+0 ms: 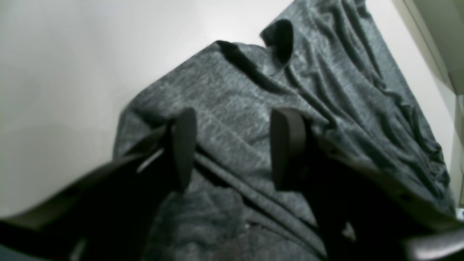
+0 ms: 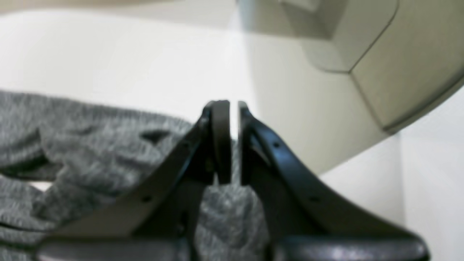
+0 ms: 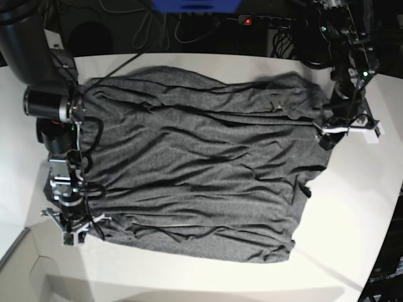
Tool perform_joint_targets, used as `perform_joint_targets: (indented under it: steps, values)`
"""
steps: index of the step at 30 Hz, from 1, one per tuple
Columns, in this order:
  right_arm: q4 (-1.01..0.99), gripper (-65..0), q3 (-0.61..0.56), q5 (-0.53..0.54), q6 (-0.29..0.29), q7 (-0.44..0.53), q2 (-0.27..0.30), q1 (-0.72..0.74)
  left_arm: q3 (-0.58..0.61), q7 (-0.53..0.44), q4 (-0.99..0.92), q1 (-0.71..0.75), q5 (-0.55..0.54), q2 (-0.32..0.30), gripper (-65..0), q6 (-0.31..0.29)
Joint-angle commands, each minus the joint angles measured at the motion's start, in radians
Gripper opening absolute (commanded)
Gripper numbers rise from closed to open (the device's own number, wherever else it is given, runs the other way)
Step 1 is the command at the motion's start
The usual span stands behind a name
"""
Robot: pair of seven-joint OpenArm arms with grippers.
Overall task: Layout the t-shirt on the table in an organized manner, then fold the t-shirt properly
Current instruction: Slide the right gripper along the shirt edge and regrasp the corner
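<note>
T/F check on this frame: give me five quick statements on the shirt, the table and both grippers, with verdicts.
1. The t-shirt lies spread open on the table, wrinkled. True.
2. The left gripper is clamped shut. False: its jaws stand apart above the cloth, with nothing between them.
3. The right gripper has its jaws nearly together. True; whether it pinches any cloth cannot be told.
4. The shirt is already folded in half. False: it lies in one flat spread, with no fold made.
5. The shirt carries a large printed logo. False: it is plain heathered dark grey.
</note>
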Motion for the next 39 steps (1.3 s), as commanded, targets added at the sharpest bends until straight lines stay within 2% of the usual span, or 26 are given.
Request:
perform_joint_targets:
  steps: [1, 4, 8, 11, 16, 19, 22, 31, 39]
  values:
    - [0.034, -59.9, 0.004, 0.004, -0.008, -0.016, 0.024, 0.01, 0.0, -0.011, 0.035, 0.013, -0.006, -0.005, -32.8, -0.004]
    - [0.15, -59.8, 0.005, 0.007, -0.008, -0.135, 0.034, -0.062, 0.002, -0.011, 0.091, 0.068, -0.006, -0.005, -32.6, -0.004]
    - [0.419, -59.8, 0.007, 0.009, 0.006, -0.273, 0.036, -0.236, 0.028, -0.011, 0.132, 0.159, -0.004, 0.013, -32.5, -0.004]
    - [0.649, -59.8, 0.011, 0.009, 0.123, -0.37, 0.024, -0.382, 0.04, -0.013, 0.127, 0.203, 0.003, 0.024, -32.5, -0.004]
    - [0.988, -59.8, 0.137, 0.009, 0.308, -0.51, -0.085, -0.578, 0.038, -0.021, 0.041, 0.207, 0.005, 0.053, -32.5, -0.004]
    - [1.152, -59.8, 0.205, 0.009, 0.397, -0.579, -0.15, -0.676, 0.04, -0.021, 0.005, 0.17, 0.007, 0.056, -32.5, -0.004]
    - [1.296, -59.8, 0.231, 0.009, 0.451, -0.637, -0.191, -0.77, 0.04, -0.013, -0.046, 0.136, 0.002, 0.056, -32.5, -0.004]
    - [1.497, -59.8, 0.229, 0.009, 0.552, -0.655, -0.213, -0.981, 0.034, -0.011, -0.037, 0.161, 0.007, 0.048, -32.5, -0.004]
    - [1.496, -59.8, 0.229, 0.009, 0.555, -0.657, -0.21, -0.997, 0.029, -0.019, -0.037, 0.194, 0.005, 0.047, -32.5, -0.001]
